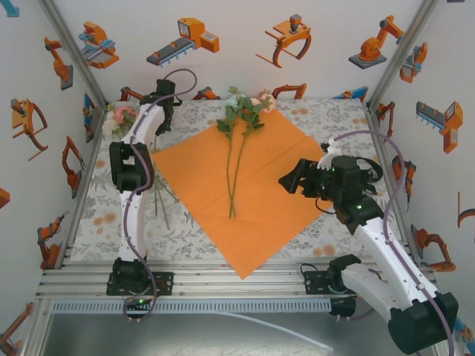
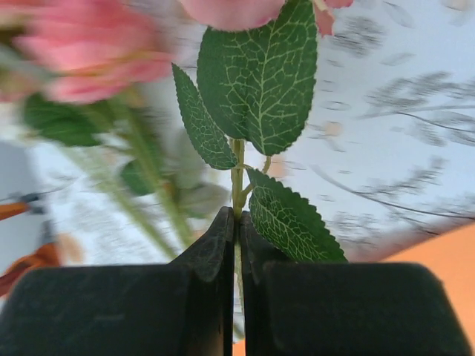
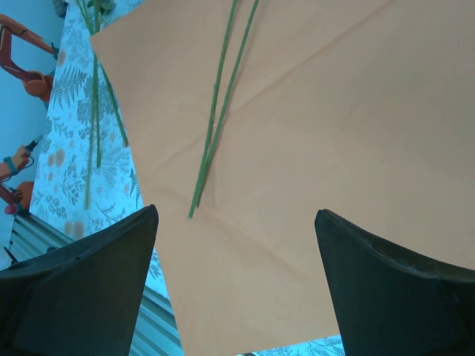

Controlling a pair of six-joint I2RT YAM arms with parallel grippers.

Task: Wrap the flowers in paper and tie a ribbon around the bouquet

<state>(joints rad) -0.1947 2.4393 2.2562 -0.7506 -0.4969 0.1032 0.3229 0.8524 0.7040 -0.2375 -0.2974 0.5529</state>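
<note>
The orange paper (image 1: 274,185) lies as a diamond on the table. Two flowers (image 1: 245,107) rest on it, their stems (image 3: 219,96) running toward its near corner. More flowers (image 1: 119,117) lie at the back left, with their stems (image 1: 159,200) on the tablecloth. My left gripper (image 1: 166,124) is beside them. In the left wrist view the gripper (image 2: 237,219) is shut on a thin green stem (image 2: 237,174) with leaves (image 2: 260,74), and a blurred pink bloom (image 2: 89,59) is close by. My right gripper (image 1: 293,178) hovers open over the paper (image 3: 334,111). The ribbon is out of view.
A floral tablecloth (image 1: 334,119) covers the table inside white walls printed with robot pictures. An aluminium frame rail (image 1: 223,282) runs along the near edge between the arm bases. The paper's near corner (image 1: 247,274) reaches that rail.
</note>
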